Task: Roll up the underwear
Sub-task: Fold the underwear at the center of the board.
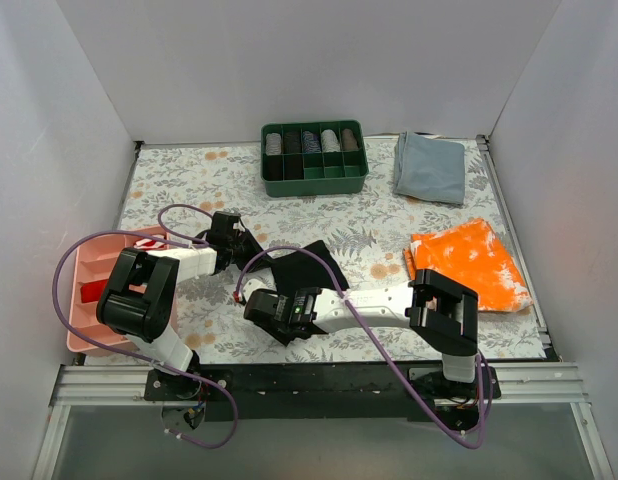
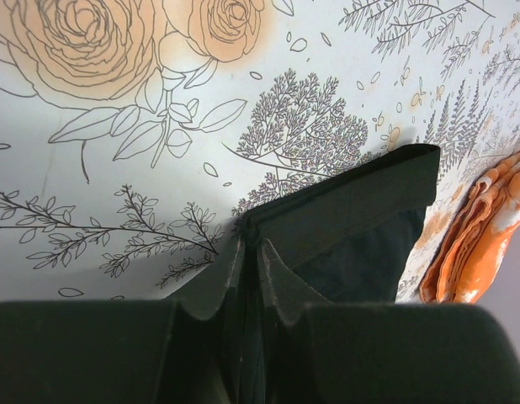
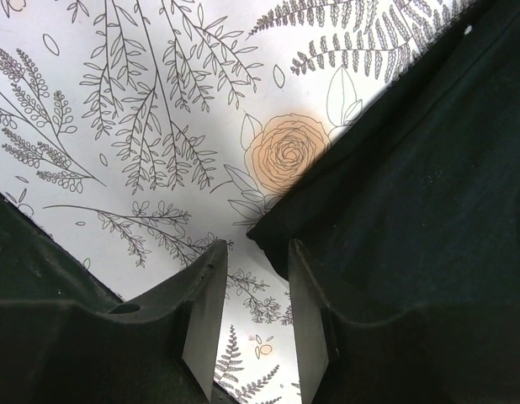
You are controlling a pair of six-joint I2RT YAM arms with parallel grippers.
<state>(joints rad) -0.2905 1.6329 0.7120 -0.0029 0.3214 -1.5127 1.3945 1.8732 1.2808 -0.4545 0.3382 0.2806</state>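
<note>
The black underwear (image 1: 314, 262) lies crumpled on the floral table, just left of centre. My left gripper (image 1: 251, 244) is at its left edge. In the left wrist view the left gripper (image 2: 252, 246) is shut on a fold of the underwear (image 2: 352, 210), which stretches away to the right. My right gripper (image 1: 259, 300) sits at the near left of the underwear. In the right wrist view the right gripper (image 3: 256, 252) is open over the table. A corner of the underwear (image 3: 411, 185) lies just ahead of its right finger (image 3: 309, 311), reaching in between the open fingertips.
A green box (image 1: 314, 187) with several rolled items stands at the back. A grey-blue folded cloth (image 1: 430, 166) lies at the back right. An orange-and-white cloth (image 1: 469, 262) lies at the right and shows in the left wrist view (image 2: 479, 227). A pink tray (image 1: 77, 275) sits at the left.
</note>
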